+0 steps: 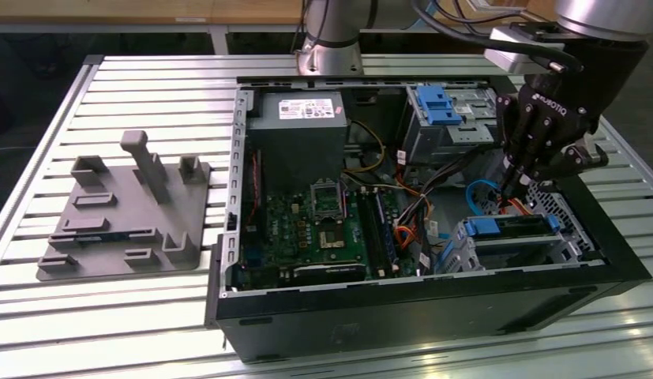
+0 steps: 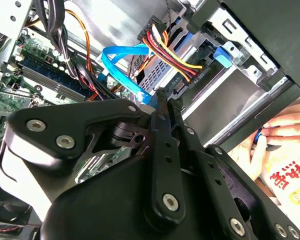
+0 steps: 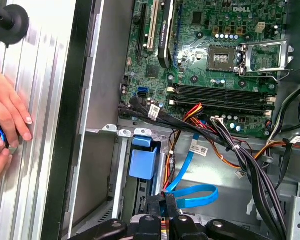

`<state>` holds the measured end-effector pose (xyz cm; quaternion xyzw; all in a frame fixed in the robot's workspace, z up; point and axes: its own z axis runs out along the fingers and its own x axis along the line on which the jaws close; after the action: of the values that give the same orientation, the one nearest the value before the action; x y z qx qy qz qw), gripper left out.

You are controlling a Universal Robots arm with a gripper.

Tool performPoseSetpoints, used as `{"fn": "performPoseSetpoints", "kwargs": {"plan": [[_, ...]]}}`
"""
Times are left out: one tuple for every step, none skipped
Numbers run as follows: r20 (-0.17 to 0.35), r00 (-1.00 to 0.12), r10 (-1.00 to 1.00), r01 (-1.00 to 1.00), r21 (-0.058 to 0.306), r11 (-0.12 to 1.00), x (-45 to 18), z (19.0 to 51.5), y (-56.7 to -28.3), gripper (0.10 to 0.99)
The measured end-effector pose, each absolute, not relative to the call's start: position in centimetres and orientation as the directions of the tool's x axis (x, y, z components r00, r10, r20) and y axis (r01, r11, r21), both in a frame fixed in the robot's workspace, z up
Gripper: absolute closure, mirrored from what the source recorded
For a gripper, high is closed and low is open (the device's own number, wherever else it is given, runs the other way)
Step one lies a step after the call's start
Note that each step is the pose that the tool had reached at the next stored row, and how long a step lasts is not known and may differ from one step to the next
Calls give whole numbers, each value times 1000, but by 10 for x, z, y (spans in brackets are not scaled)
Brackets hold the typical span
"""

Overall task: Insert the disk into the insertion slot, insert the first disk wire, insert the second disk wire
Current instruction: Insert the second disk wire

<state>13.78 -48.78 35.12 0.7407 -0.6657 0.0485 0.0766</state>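
The disk (image 1: 512, 229), in its blue carrier (image 3: 143, 160), sits inside the silver insertion slot (image 1: 566, 246) at the case's corner on the exterior view's right. A bundle of red, yellow and black wires (image 2: 177, 60) ends in a black plug at the disk's edge. My gripper (image 1: 516, 189) hangs just above the disk's wire end. Its fingers (image 2: 162, 115) are pressed together on the end of the blue flat wire (image 3: 195, 192), whose loop curls beside them. In both wrist views the fingertips nearly touch the disk's connector edge.
A person's hand (image 3: 7, 112) rests on the slatted table outside the case wall (image 3: 75, 125), holding a small blue-black item. The motherboard (image 1: 316, 229), power supply (image 1: 300, 134) and a taller bay with a blue bracket (image 1: 437, 106) crowd the case. A grey fixture plate (image 1: 126, 213) lies at the exterior view's left.
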Motion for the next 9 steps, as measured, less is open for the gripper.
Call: {"fn": "performPoseSetpoints", "kwargs": {"plan": [[174, 95, -980, -995, 49, -88, 138, 351, -488, 925], [174, 79, -982, -996, 49, -71, 138, 350, -488, 925], [174, 63, -983, -997, 49, -56, 138, 349, -488, 925], [174, 48, -984, -998, 49, -40, 138, 349, -488, 925], [174, 37, -984, -998, 49, -29, 138, 348, -488, 925], [173, 34, -984, -998, 49, -26, 138, 348, -489, 925], [167, 34, -985, -998, 49, -26, 138, 348, -490, 925], [158, 34, -987, -998, 48, -27, 138, 347, -491, 925], [148, 34, -988, -998, 48, -27, 139, 347, -492, 925]]}}
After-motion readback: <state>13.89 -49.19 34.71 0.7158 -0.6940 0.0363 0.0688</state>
